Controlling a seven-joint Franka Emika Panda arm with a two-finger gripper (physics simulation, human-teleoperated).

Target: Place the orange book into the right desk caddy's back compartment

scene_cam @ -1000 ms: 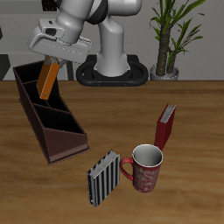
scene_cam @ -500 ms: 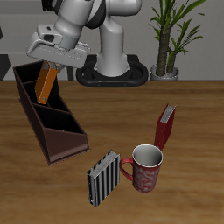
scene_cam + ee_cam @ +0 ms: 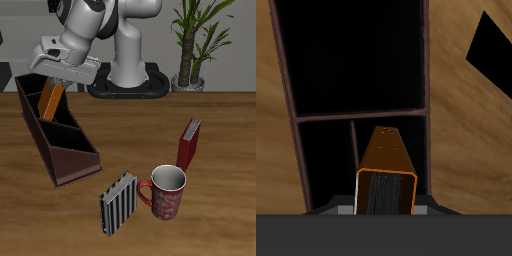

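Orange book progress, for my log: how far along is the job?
Done: the orange book is picked up, gripped by the gripper, tilted over the desk caddy. In hand: carrying it over the back compartment, its lower end about at the rim. Left: lowering it in and releasing.

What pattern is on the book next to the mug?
Black and white stripes on the striped book, clearest in the exterior view.

A brown wooden surface [image 3: 215, 215] fills most of the frame; a potted plant [image 3: 193, 40] stands upper right against a pale background.
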